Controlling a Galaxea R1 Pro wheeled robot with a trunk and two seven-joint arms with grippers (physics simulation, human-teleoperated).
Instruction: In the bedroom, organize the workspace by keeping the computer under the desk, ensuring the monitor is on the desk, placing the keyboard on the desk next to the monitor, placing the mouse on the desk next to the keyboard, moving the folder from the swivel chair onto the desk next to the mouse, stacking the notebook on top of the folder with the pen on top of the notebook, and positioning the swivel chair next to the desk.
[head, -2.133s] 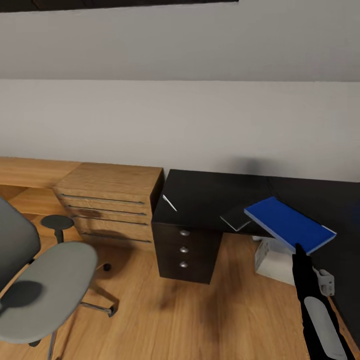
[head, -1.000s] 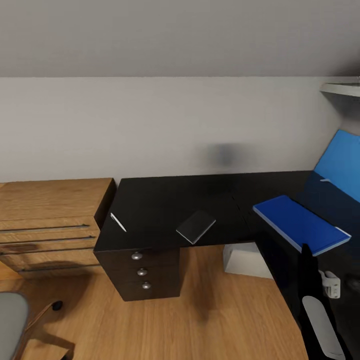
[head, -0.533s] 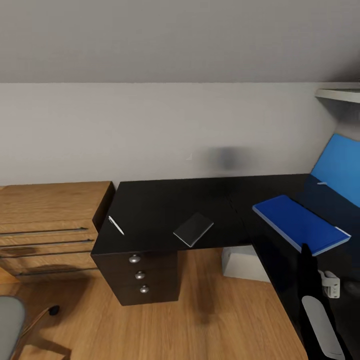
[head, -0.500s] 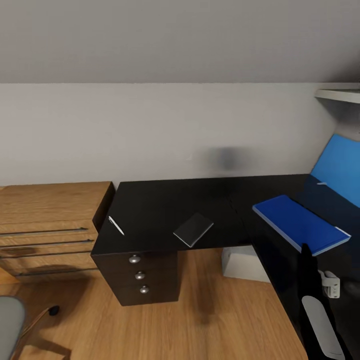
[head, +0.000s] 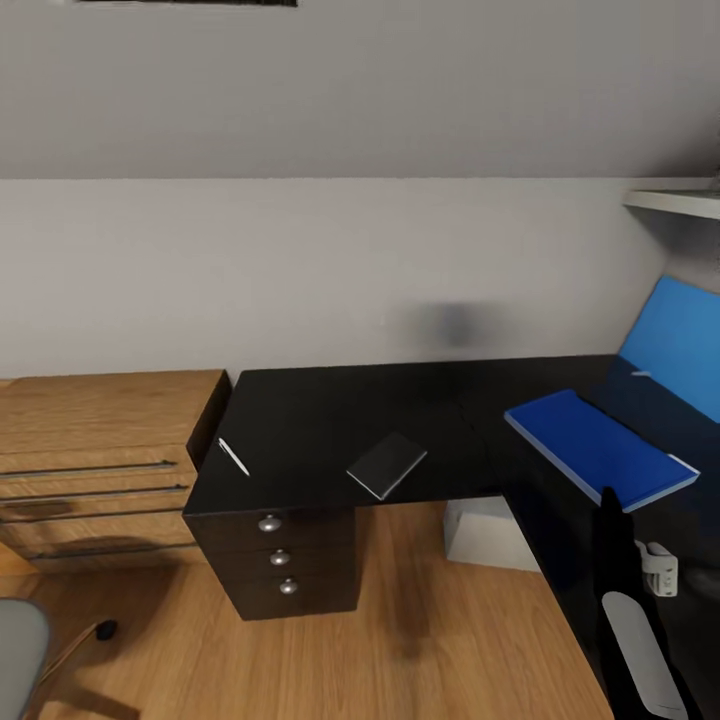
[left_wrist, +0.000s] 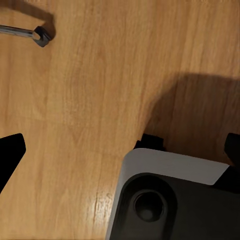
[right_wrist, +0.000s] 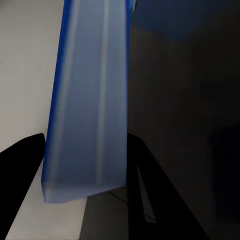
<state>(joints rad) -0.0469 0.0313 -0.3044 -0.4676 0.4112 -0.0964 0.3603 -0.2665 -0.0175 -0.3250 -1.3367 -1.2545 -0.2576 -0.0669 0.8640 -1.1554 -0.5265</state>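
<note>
Two items lay on the black bench (head: 330, 415): the white pen (head: 233, 456) near its left edge, the dark notebook (head: 386, 464) at the front edge. The right gripper (right_wrist: 82, 170) fingers pinched the blue folder (head: 598, 447) above the bench's right wing. Left fingers' state: open and empty.

Desk (head: 330, 410) top mostly bare; obstacles: pen (head: 233, 456), notebook (head: 386, 464), folder (head: 598, 448) over right wing.
</note>
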